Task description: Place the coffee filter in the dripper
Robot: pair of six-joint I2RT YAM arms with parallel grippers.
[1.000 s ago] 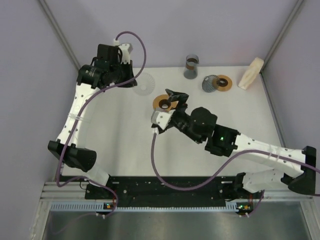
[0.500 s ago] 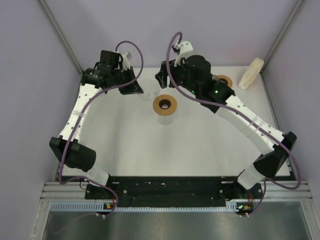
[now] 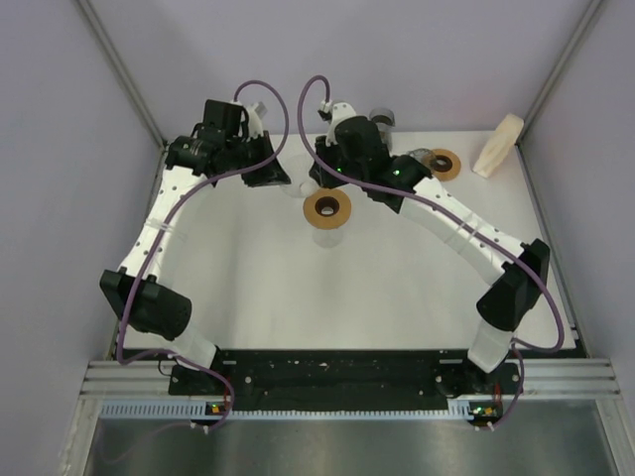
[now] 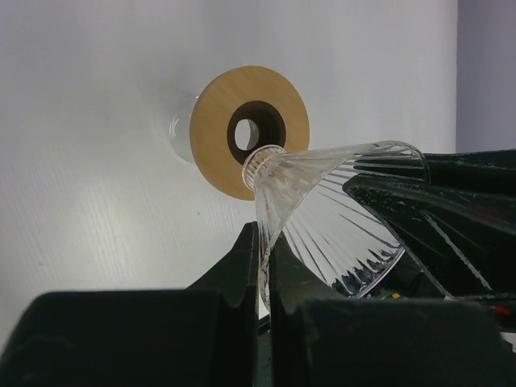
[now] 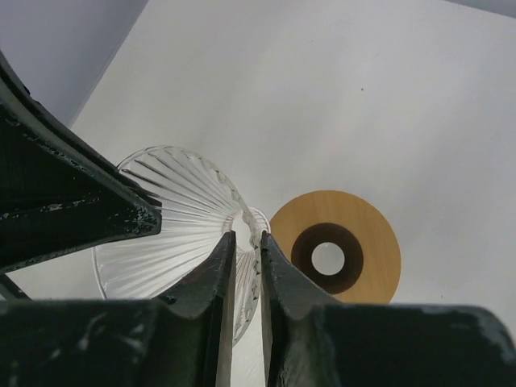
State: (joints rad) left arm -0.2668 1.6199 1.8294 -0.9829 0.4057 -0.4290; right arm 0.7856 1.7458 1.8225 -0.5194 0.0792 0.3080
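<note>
**A:** Where is the coffee filter at this moment?

**B:** The coffee filter, a clear ribbed cone, is at the far side of the white surface (image 4: 81, 161), between the two arms. It is tilted on its side, and its narrow end points toward a wooden ring (image 4: 211, 129).

**A:** And who holds it?

**B:** The left tool (image 4: 263, 239) does. Its two fingers are pressed together on the thin clear wall, at the wide rim.

**A:** What about the right tool?

**B:** The right tool (image 5: 246, 242) is at the wide rim of the cone. Its fingers stand almost together with only a thin gap, and some of the filter shows in that gap. I cannot tell if they really press it.

**A:** And the cream thing?

**B:** The cream thing is in the far right corner, leaning at the wall, well apart from both tools. The wooden ring sits on a glass vessel (image 4: 181, 129) just beside the coffee filter.
</note>
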